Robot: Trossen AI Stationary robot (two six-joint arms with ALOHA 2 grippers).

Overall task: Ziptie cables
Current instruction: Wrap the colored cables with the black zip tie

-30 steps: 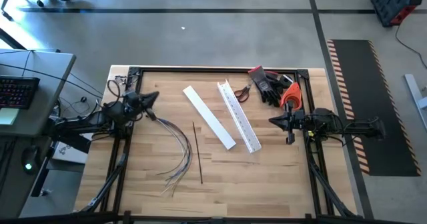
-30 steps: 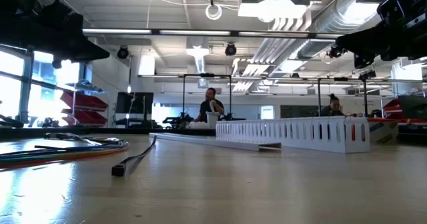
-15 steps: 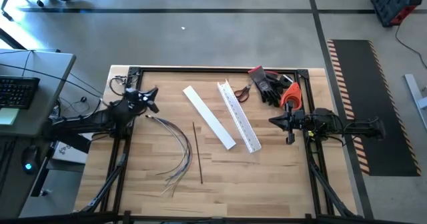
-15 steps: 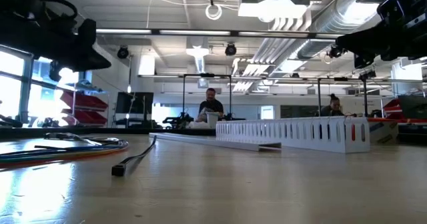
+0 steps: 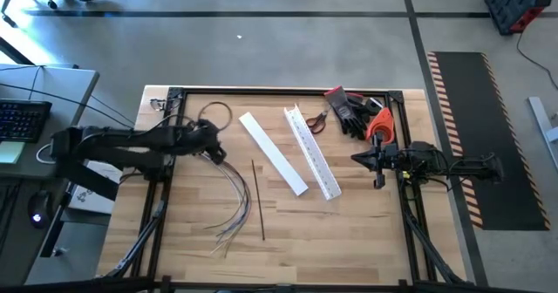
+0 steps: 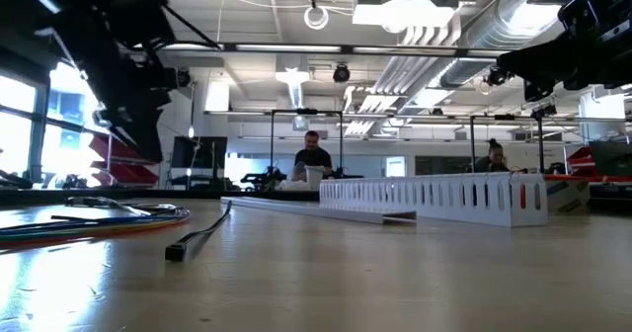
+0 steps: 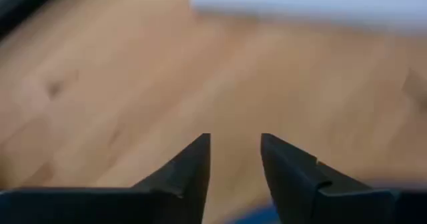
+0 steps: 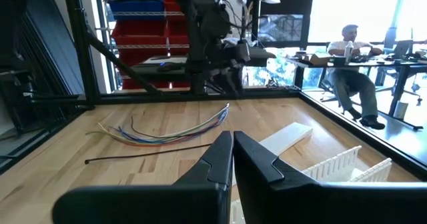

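Evidently the opening approach was in hand: the left gripper point(image 5: 213, 145) hovered with its fingers point(image 7: 190, 171) parted and nothing between them, just above the near-rail end of the cables point(image 5: 235, 193), while the right gripper point(image 5: 377, 160) waited clenched and empty at the table's right edge. Nothing was bundled yet, so the next move likely called for lowering onto that gathered end and gathering the strands. Those cables lay left of centre on the wooden table point(image 5: 349, 223), a loose grey-white and dark sheaf curving and fanning out toward its far end, beside a thin dark zip tie point(image 5: 259, 201).
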